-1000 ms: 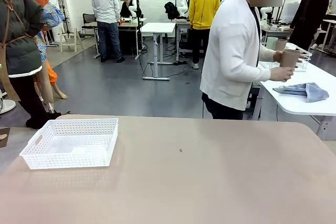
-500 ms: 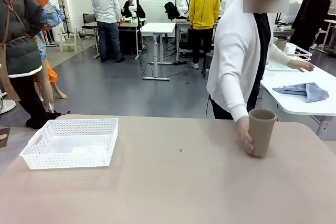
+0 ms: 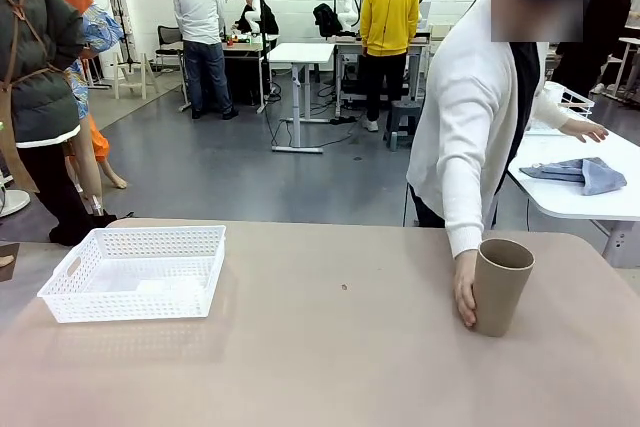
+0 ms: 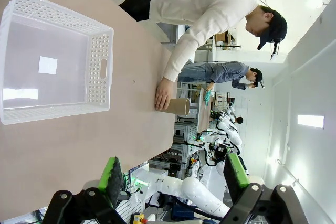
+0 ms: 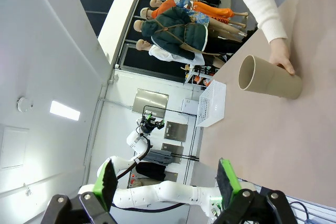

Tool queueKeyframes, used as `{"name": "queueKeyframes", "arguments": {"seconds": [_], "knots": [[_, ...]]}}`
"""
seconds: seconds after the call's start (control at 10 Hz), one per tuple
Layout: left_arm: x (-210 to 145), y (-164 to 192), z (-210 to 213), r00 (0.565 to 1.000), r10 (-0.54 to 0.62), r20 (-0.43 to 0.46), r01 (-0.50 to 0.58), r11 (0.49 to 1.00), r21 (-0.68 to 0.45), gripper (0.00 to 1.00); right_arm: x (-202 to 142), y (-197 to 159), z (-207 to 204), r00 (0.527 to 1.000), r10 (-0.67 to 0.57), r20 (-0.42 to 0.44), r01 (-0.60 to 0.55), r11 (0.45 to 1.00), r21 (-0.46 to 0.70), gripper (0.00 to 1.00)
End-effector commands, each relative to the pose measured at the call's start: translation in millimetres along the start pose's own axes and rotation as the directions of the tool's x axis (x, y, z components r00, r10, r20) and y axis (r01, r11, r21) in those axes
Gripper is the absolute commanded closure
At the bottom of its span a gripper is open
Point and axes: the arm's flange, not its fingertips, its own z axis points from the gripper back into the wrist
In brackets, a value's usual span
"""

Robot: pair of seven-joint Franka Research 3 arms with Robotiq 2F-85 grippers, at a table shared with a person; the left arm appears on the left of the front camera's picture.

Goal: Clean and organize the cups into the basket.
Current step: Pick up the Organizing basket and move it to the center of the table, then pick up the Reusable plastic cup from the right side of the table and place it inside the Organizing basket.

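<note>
Middle: we see bare table [image 3: 340, 347] between the basket and the cup, with lots of room to pass.
Left side: the white basket [image 3: 135, 272] sits here. Its walls block the way, but its top is open.
Right side: the tan cup [image 3: 497, 287] stands here.
Cup's left: a person's hand [image 3: 464, 289] touches it, and the white sleeve [image 3: 470, 167] hangs above.
Cup's right and front: we see bare table.

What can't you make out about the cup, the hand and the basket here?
- Cup: its inside bottom, front view, hidden by its own wall.
- Person's hand: fingertips, front view, behind the cup.
- Basket: white patch on its floor, left wrist view, too small to read.
</note>
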Motion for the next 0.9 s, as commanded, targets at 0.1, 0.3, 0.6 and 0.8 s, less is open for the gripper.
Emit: {"name": "queueKeyframes", "arguments": {"seconds": [0.1,0.3,0.6,0.8], "knots": [[0,0,0,1.000,0.000,0.000,0.000,1.000,0.000,0.00,-10,8,1,0.951,0.291,-0.102,-0.289,0.957,0.033,0.00],[-15,-17,7,0.964,-0.234,-0.126,0.257,0.943,0.209,0.00,-16,-5,-11,0.775,0.589,-0.231,-0.604,0.797,0.007,0.00],[-19,-61,-30,0.901,-0.304,-0.310,0.433,0.685,0.586,0.00,4,-21,-36,0.546,0.795,-0.264,-0.815,0.577,0.055,0.00],[-20,-73,-78,0.905,-0.272,-0.327,0.421,0.461,0.781,0.00,22,-33,-59,0.465,0.843,-0.268,-0.865,0.497,0.061,0.00]]}}
